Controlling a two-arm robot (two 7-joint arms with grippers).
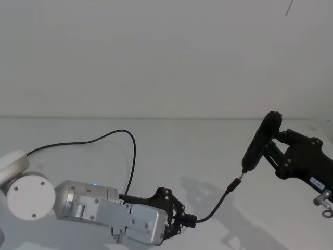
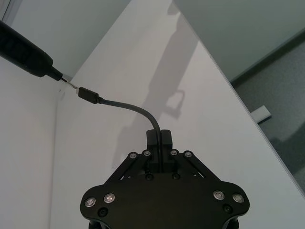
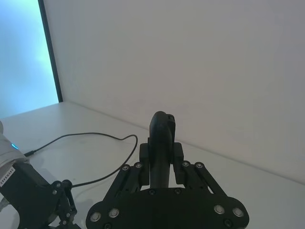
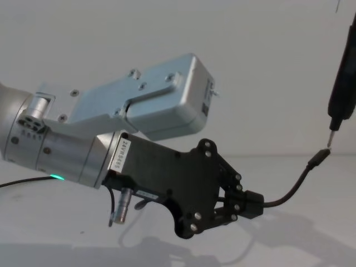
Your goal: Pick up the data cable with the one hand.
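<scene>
Here, "24VRS485" on left gripper.

Looks like a lab test cell: bare white bench [image 1: 156,156], plain white wall [image 1: 156,52], grey floor [image 2: 281,95].

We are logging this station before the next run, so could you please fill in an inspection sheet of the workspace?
Surface: white table, bare.
Job's things: data cable lifted, plug close to the pen-like tool tip.
Clutter: nothing seen.
Grippers: left gripper shut on the cable; right gripper shut on the tool.
Cables: the cable's slack loops across the table behind the left arm.
Surroundings: plain white wall.
</scene>
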